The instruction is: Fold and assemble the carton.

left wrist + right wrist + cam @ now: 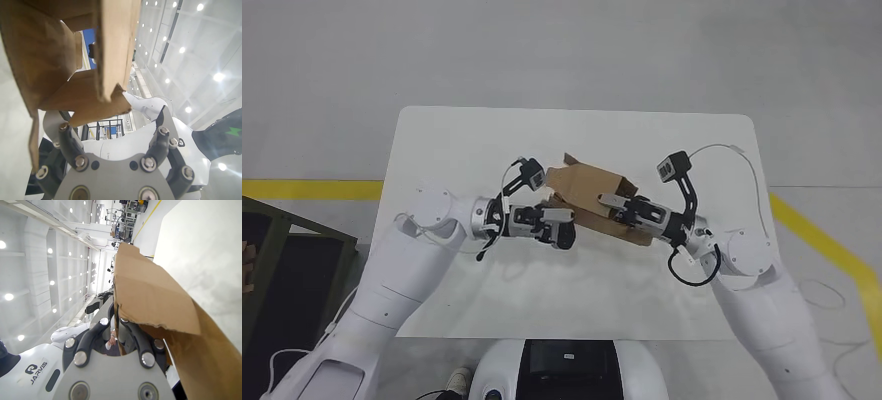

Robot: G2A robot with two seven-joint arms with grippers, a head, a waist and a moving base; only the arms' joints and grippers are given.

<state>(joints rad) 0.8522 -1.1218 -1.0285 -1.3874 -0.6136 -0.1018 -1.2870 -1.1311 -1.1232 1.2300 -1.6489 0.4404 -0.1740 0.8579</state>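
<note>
Here, carton [587,190] (flaps loose), right pincer [114,321] clamping its wall, left pincer [113,118] spread.

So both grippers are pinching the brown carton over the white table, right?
Not quite. Only the right gripper pinches the carton over the white table. In the left wrist view the left gripper is open, its fingers wide apart, with a flap beside one of them.
</note>
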